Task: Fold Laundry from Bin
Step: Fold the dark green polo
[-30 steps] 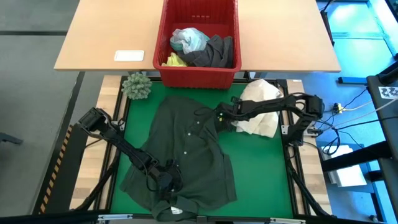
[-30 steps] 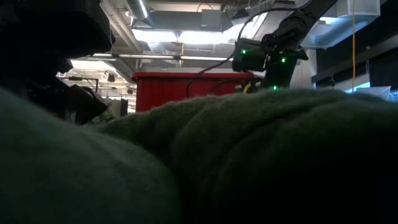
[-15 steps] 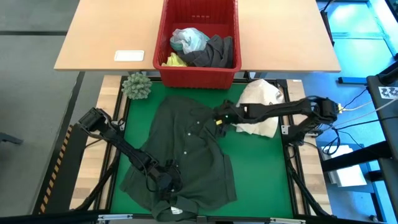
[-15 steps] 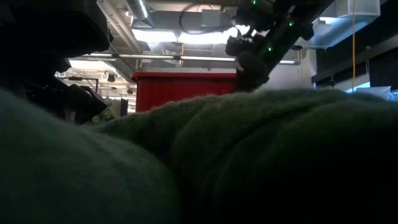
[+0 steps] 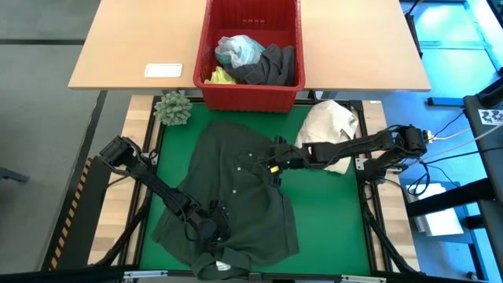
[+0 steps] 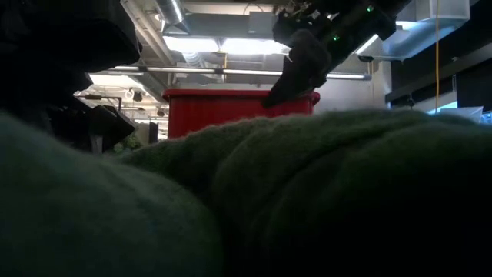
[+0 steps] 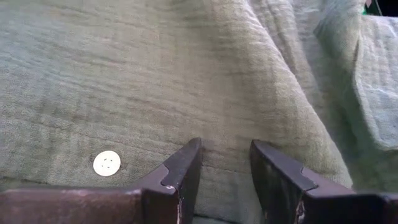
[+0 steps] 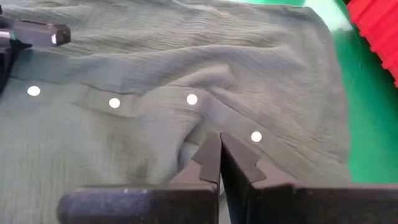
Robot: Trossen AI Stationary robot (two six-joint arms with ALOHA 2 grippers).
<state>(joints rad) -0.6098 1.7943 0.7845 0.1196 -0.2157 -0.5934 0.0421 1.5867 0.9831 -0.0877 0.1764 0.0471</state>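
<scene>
Green shirt (image 5: 236,196) spread on the mat (image 5: 330,212); left gripper on it, right gripper raised above it.
Left gripper (image 5: 211,229), at the shirt's 6 o'clock, is part-open, fingers pressed into cloth. Right gripper (image 5: 267,165), at its 2 o'clock, is closed above the button line; it pinches no cloth. Bin (image 5: 250,93) with more laundry (image 5: 263,64) at 12 o'clock.

Green shirt (image 7: 186,74) cloth is filling the whole left wrist view, lying in soft diagonal folds. The left gripper (image 7: 225,163) is sitting low against it, its two dark jaws standing a little apart with a strip of cloth showing between them. A white button (image 7: 107,163) is lying on the cloth just beside one jaw.
</scene>
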